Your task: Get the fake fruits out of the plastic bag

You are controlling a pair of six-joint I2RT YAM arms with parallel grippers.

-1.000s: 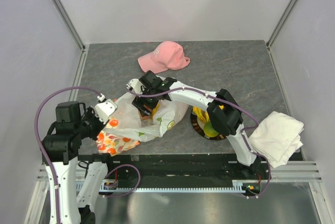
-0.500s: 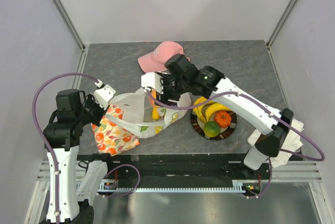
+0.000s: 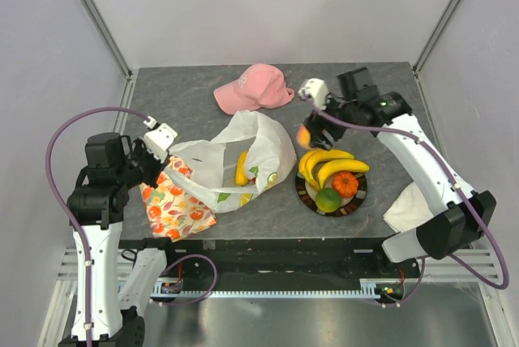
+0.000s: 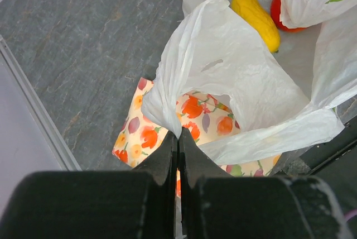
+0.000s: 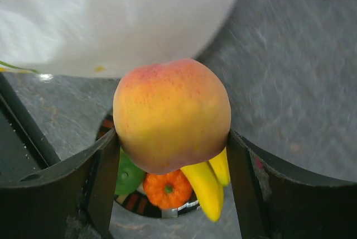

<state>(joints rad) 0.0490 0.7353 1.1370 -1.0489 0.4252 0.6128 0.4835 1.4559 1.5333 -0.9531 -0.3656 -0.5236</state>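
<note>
From above: judged well past halfway. Already out and lying on the dark plate (image 3: 302, 194) just right of the plastic bag (image 3: 211, 170): a bunch of yellow bananas (image 3: 324, 164), an orange round fruit (image 3: 345, 183), a green lime (image 3: 327, 199). Held above the far edge of that plate, outside the bag, an orange-pink peach (image 3: 303, 134) in the right gripper (image 3: 310, 126). Yet to come out: a single yellow, squash-like fruit and a red fruit (image 3: 254, 173) just beside it, both visible through the bag's open mouth. Bag thin, white, translucent and crinkled, lying centre-left on the grey table (image 3: 162, 112), its near-left edge held up by the left gripper (image 3: 165, 152) over a flowered cloth (image 3: 174, 207). From the left wrist: jaws pressed fully together on a pinch of the bag's rim, film drawn taut from there, mouth gaping toward the far side, yellow fruit and red fruit resting on the bag's floor. From the right wrist: jaws spread wide and clamped on either side of the peach, glossy, yellow shading to pink-red on top; below it the plate's fruits, and a blurred stretch of bag at upper left.
</note>
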